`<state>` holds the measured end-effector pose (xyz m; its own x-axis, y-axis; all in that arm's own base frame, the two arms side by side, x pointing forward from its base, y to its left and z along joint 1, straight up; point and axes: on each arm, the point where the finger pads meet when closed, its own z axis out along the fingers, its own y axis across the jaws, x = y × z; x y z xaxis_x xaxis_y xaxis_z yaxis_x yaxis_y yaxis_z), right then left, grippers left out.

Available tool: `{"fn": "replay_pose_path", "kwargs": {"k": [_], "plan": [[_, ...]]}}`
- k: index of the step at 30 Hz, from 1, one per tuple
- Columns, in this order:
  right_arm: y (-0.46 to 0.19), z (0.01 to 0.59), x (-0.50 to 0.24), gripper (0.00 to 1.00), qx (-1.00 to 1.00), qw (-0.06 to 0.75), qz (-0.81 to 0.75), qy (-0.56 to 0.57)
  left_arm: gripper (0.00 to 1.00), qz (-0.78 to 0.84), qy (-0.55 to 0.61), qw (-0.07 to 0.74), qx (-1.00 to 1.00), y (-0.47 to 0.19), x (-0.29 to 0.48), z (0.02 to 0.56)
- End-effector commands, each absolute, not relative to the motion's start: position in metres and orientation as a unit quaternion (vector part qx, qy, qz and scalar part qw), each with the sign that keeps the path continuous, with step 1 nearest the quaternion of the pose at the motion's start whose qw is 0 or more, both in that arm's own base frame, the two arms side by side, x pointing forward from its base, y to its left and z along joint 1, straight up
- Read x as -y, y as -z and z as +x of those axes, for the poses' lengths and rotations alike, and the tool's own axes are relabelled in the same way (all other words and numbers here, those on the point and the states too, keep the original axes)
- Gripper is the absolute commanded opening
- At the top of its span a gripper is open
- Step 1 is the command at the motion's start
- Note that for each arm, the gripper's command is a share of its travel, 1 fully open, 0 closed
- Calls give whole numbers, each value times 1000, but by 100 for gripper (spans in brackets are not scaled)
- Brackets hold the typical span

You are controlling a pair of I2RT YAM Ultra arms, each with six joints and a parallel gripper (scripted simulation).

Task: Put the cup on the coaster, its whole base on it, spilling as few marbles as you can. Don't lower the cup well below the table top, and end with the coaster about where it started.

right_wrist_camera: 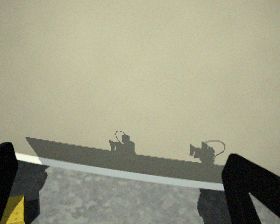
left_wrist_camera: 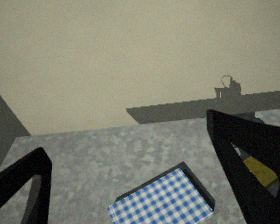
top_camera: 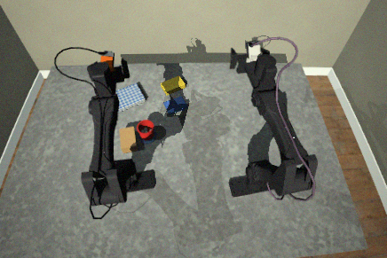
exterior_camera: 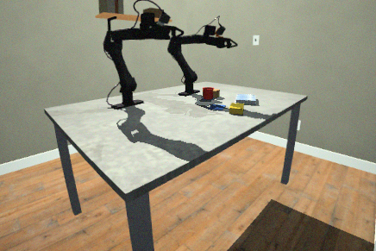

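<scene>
The red cup [top_camera: 146,126] stands upright over the round blue coaster, beside a tan block [top_camera: 128,139]; I cannot tell if its whole base is on the coaster. The cup also shows in the exterior view, with the tan block behind it. The cup's inside looks dark, and the marbles are too small to make out. My left gripper [top_camera: 125,66] is open and empty, raised high above the table beyond the cup, as the left wrist view [left_wrist_camera: 125,136] shows. My right gripper [top_camera: 232,58] [right_wrist_camera: 123,160] is open and empty, high up and far from the cup, pointing at the wall.
A blue checked cloth [top_camera: 131,95] lies under the left gripper and fills the lower left wrist view [left_wrist_camera: 163,211]. A yellow block [top_camera: 173,84] and a blue block [top_camera: 175,104] lie beyond the cup. A wall shelf [exterior_camera: 116,15] with boxes hangs behind the arms.
</scene>
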<state>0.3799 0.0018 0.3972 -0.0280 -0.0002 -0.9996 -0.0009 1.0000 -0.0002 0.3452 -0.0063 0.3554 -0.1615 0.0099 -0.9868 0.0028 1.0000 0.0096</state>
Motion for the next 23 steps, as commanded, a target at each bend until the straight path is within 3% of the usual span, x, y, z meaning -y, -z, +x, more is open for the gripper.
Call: {"fn": "replay_pose_path", "kwargs": {"k": [1, 23], "plan": [[-414, 383, 1, 100, -702, 712, 2, 2, 100, 2, 4, 715, -700, -413, 2, 372], [-414, 383, 1, 100, -702, 712, 2, 2, 100, -5, 0, 712, -702, -414, -3, 383]]}}
